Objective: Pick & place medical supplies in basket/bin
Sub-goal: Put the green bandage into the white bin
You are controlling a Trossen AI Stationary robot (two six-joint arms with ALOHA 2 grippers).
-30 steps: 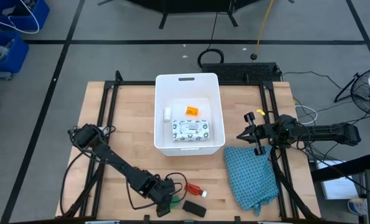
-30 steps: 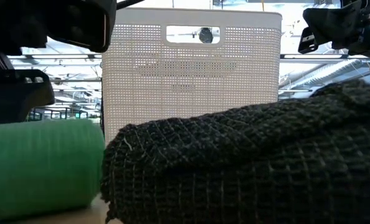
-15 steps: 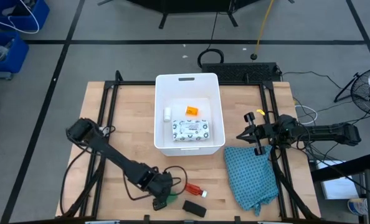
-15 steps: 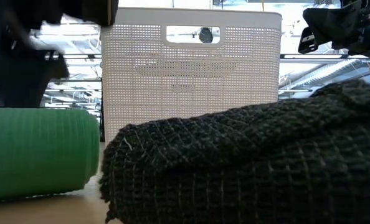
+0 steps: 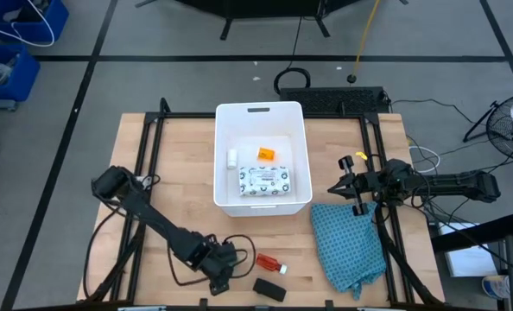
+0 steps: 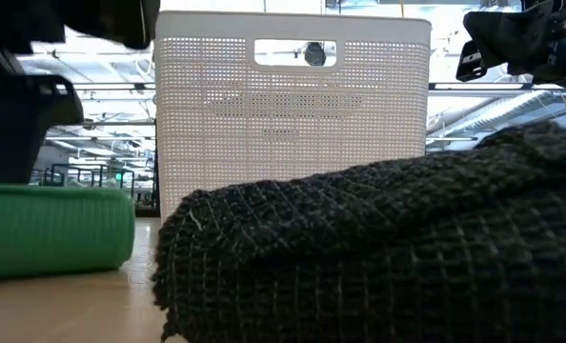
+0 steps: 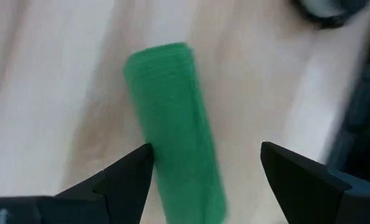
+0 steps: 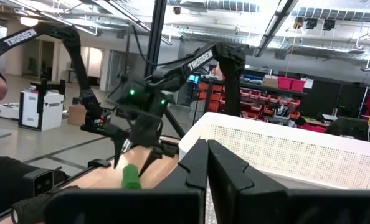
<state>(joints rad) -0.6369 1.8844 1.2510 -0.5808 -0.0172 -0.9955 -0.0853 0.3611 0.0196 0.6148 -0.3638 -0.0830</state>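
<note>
Left claw (image 7: 200,171) now down over green oblong (image 7: 175,124) near the table (image 5: 166,173) front edge — spread wide, straddling it, nothing gripped. Shifted since a second ago; looks like pre-grasp. Right claw (image 8: 207,165) closed, empty, parked beside white bin (image 5: 301,155).
</note>
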